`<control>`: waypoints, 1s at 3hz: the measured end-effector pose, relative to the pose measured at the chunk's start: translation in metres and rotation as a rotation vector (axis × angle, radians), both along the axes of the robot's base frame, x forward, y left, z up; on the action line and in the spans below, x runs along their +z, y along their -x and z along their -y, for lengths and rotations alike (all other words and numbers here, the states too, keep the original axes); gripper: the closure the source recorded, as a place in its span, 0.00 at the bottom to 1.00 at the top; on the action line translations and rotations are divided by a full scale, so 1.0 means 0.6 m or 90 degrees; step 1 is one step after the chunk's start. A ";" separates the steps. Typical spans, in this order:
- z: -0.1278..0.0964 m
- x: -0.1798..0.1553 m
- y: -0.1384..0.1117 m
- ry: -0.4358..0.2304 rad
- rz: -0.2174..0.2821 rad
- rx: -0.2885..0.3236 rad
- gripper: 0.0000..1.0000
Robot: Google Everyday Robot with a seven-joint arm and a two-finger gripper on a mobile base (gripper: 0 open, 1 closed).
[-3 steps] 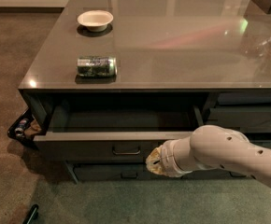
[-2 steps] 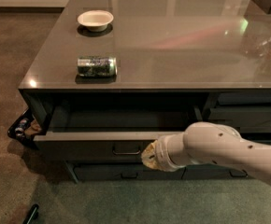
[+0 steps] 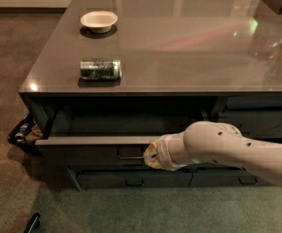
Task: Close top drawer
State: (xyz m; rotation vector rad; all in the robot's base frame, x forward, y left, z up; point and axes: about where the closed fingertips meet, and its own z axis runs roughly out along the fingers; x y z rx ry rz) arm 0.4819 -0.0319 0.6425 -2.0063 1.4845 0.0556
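Top drawer (image 3: 82,150) stood pulled out beneath the front edge of the worktop (image 3: 189,57), towards its front-left corner, interior exposed; our gripper (image 3: 151,155) sat just beside the bar handle (image 3: 129,154), mid-panel, presumably so a push would drive it in squarely; it was shut; a can (image 3: 100,68) lay near the left edge.

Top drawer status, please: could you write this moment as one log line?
top drawer: open | gripper: at its front panel, beside handle | can, bowl: on tabletop
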 end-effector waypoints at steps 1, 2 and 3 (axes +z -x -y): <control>-0.010 0.011 -0.029 0.013 0.043 -0.005 1.00; -0.014 0.019 -0.045 0.016 0.071 -0.017 1.00; -0.014 0.040 -0.068 0.029 0.124 -0.030 1.00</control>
